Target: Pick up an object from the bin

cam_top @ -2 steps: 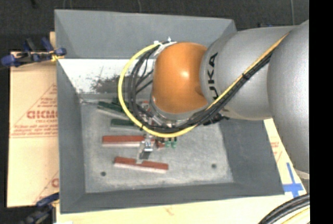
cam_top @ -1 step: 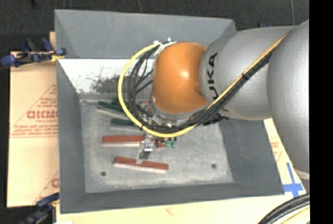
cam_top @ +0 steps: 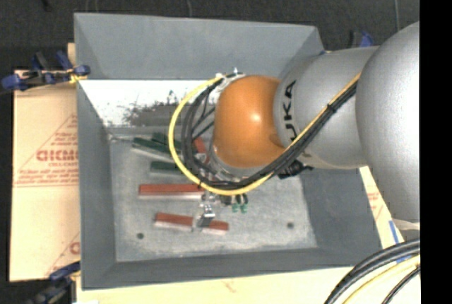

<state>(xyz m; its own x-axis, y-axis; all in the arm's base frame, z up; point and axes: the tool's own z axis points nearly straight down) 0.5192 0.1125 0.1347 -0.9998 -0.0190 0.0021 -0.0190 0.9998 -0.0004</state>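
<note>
Orange wrist cover (cam_top: 244, 122) hides much; your tool (cam_top: 207, 216) sits at the red-brown flat stick (cam_top: 173, 221), lower centre of the frame. Open or closed, you cannot tell. It looks light and stiff; grip across its middle.

Light comes from above. The far wall of the bin (cam_top: 141, 94) glares near-white toward its left corner, and the near wall is dim. The orange cover (cam_top: 244, 122) has a soft sheen. The arm (cam_top: 367, 112) darkens the bin floor beneath it.
</note>
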